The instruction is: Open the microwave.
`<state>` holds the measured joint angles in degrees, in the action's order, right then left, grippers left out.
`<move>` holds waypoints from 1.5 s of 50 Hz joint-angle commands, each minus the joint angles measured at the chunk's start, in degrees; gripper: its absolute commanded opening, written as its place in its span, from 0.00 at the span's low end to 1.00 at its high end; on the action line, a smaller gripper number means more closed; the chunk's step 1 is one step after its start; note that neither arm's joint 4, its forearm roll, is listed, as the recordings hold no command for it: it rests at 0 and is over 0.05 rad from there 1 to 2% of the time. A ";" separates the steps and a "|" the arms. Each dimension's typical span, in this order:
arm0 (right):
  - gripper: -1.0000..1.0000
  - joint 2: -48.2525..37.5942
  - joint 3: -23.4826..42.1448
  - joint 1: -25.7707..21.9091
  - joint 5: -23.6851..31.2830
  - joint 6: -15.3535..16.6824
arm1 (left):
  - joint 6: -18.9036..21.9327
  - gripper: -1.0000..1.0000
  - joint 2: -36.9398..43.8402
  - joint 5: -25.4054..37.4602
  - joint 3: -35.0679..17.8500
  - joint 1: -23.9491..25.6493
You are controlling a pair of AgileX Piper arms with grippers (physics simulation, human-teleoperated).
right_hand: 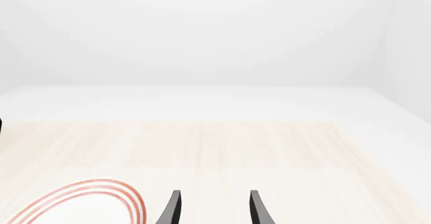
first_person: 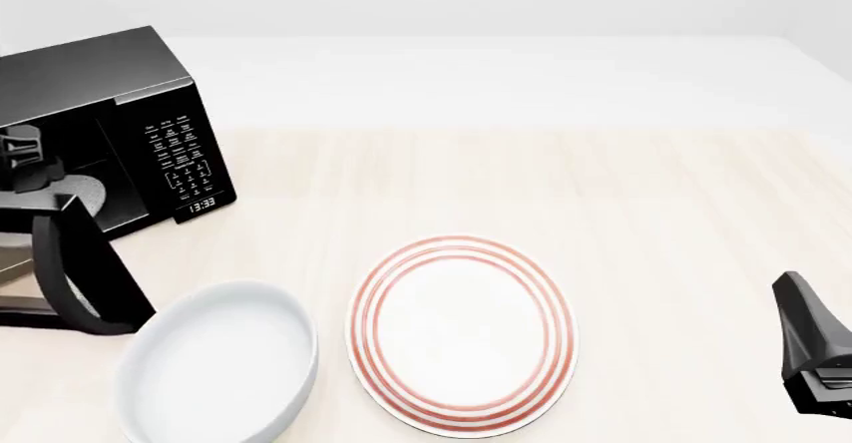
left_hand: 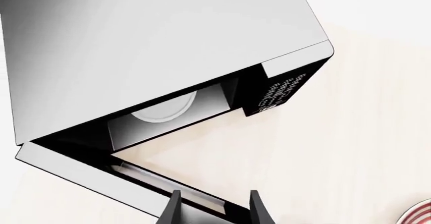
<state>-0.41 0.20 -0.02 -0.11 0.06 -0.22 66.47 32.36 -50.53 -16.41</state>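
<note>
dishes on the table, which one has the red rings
The flat plate in the middle of the front view: concentric red rings run round its rim. The deeper white bowl to its left, nearer the microwave, is plain.

Bright, even, washed-out render — soft faint shadows, pale glare on the microwave [left_hand: 135,42] top.

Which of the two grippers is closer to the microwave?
The left gripper: it is right at the microwave, its fingers straddling the open door's edge. The right gripper is far across the table, past the striped plate.
</note>
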 commanded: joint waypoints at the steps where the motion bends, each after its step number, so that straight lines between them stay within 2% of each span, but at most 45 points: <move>1: 1.00 0.00 0.00 0.01 0.00 0.02 | -0.47 1.00 -1.23 0.14 1.24 -0.50; 47: 1.00 0.00 0.00 0.01 0.00 -0.01 | -1.09 1.00 -2.26 -0.06 2.67 -0.80; 48: 1.00 0.01 0.00 0.00 0.00 0.00 | -1.78 1.00 -4.85 0.23 4.28 -1.59; 75: 1.00 0.01 0.00 0.00 0.00 0.00 | -1.78 1.00 -4.88 0.24 4.31 -1.59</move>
<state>-0.40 0.20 -0.02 -0.12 0.05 -2.09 61.58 32.41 -46.82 -18.06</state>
